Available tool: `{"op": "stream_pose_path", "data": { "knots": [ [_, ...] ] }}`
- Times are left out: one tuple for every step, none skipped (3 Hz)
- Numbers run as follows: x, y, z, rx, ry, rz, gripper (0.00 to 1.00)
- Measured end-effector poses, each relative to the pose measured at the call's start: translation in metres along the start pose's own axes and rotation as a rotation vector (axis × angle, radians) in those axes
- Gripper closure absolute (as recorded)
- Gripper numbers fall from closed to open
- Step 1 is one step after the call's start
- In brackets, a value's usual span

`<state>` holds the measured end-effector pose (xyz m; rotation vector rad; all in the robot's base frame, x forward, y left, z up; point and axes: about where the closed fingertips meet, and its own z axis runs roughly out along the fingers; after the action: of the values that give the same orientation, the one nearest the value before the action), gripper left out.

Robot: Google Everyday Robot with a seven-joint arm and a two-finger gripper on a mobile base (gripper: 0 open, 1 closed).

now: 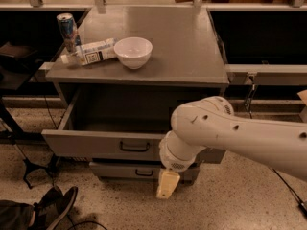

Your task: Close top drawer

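Showing the top drawer [96, 145] pulled far out of a grey cabinet [158, 56], with the gripper [168, 183] hanging below its front, right of the handle [134, 146] (open or closed, cannot tell); a level push near the handle should slide it shut.

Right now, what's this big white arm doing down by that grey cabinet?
A one-armed robot is set to shut the top drawer, which stands pulled well out of the cabinet. Its gripper hangs low in front of the lower drawer, below the top drawer's front and off to one side of its black handle. On the cabinet sit a white bowl, a can and a bottle lying down.
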<state>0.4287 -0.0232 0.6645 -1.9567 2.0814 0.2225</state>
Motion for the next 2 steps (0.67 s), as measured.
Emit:
{"op": "stream_pose_path", "data": {
  "knots": [
    [0.018,-0.004,-0.009,0.015,0.01,0.044,0.4],
    [0.034,-0.017,-0.013,0.023,0.033,0.074,0.63]
  ]
}}
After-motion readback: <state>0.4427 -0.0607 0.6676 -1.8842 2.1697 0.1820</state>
